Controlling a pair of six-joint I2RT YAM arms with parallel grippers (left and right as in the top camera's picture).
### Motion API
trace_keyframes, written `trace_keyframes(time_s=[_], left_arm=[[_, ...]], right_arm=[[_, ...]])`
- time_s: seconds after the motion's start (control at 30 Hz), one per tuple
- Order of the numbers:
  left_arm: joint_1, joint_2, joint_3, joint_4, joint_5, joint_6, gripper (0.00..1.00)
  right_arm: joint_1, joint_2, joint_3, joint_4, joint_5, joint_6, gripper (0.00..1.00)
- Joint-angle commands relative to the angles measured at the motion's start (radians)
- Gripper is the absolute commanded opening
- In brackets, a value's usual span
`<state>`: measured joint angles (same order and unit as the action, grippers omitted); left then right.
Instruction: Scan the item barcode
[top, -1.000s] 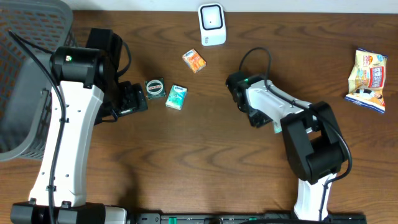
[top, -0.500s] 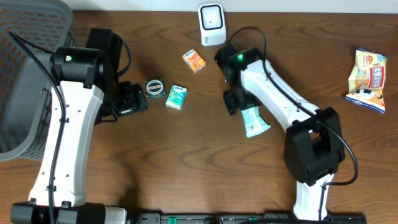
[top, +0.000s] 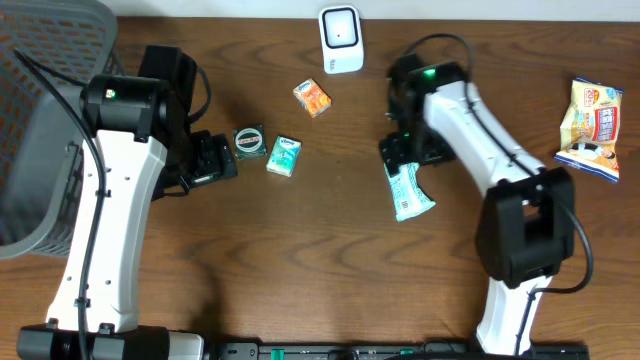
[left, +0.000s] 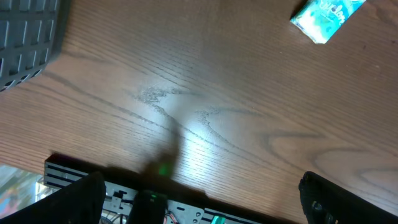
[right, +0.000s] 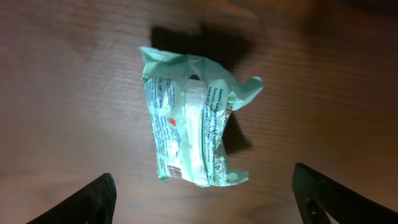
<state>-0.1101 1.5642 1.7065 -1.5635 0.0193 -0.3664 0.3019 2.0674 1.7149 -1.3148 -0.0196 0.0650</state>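
1st, nearest the rig, found the mint-green packet (top: 410, 192) lying crumpled on the worktop (top: 320, 270), printed side up, well apart from the scanner (top: 341, 38). Saw the right gripper (top: 398, 153) poised over its far end, fingers spread wide to either side, clear of it and holding nothing. Found the left gripper (top: 214, 160) about level with that, likewise spread wide and empty, just beside a square dark packet (top: 249, 141) and near a small teal pack (top: 285, 156). Noted a snack bag (top: 592, 127) at the right edge, a grey basket (top: 40, 120) at the left, then 1 orange pack (top: 313, 97) farther back. Placed the scanner farthest, upright at the back edge.
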Motion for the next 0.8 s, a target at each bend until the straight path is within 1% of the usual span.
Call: trace_keyframes(time_s=[0.0, 0.1, 0.17, 0.23, 0.33, 0.4, 0.43, 0.47, 0.53, 0.57, 0.67, 0.73, 0.77], left_arm=[[0.002, 0.004, -0.001, -0.003, -0.013, -0.002, 0.97], [0.002, 0.004, -0.001, -0.003, -0.013, -0.002, 0.98], [0.002, 0.004, -0.001, -0.003, -0.013, -0.002, 0.98], [0.002, 0.004, -0.001, -0.003, -0.013, -0.002, 0.98], [0.002, 0.004, -0.001, -0.003, -0.013, -0.002, 0.98], [0.002, 0.004, -0.001, -0.003, -0.013, -0.002, 0.98], [0.002, 0.004, -0.001, -0.003, -0.013, -0.002, 0.98], [0.002, 0.004, -0.001, -0.003, -0.013, -0.002, 0.98], [0.002, 0.004, -0.001, -0.003, -0.013, -0.002, 0.97], [0.002, 0.004, -0.001, -0.003, -0.013, -0.002, 0.97], [0.002, 0.004, -0.001, -0.003, -0.013, -0.002, 0.98], [0.002, 0.004, -0.001, -0.003, -0.013, -0.002, 0.98], [0.002, 0.004, -0.001, -0.002, -0.013, -0.002, 0.98]], right_arm=[[-0.085, -0.003, -0.038, 0.018, -0.229, -0.170, 0.85], [-0.135, -0.003, -0.089, 0.077, -0.278, -0.171, 0.84], [-0.160, -0.003, -0.138, 0.137, -0.327, -0.171, 0.79], [-0.175, -0.003, -0.182, 0.189, -0.386, -0.171, 0.77], [-0.182, -0.003, -0.253, 0.267, -0.436, -0.171, 0.77], [-0.177, -0.003, -0.290, 0.305, -0.436, -0.171, 0.73], [-0.173, -0.003, -0.307, 0.325, -0.435, -0.171, 0.67], [-0.169, -0.003, -0.327, 0.350, -0.435, -0.170, 0.49], [-0.169, -0.003, -0.329, 0.359, -0.435, -0.150, 0.27], [-0.170, -0.005, -0.324, 0.361, -0.435, -0.137, 0.19], [-0.171, -0.007, -0.291, 0.349, -0.412, -0.117, 0.08], [-0.169, -0.008, -0.247, 0.315, -0.351, -0.095, 0.01], [-0.167, -0.008, -0.221, 0.291, -0.318, -0.080, 0.01]])
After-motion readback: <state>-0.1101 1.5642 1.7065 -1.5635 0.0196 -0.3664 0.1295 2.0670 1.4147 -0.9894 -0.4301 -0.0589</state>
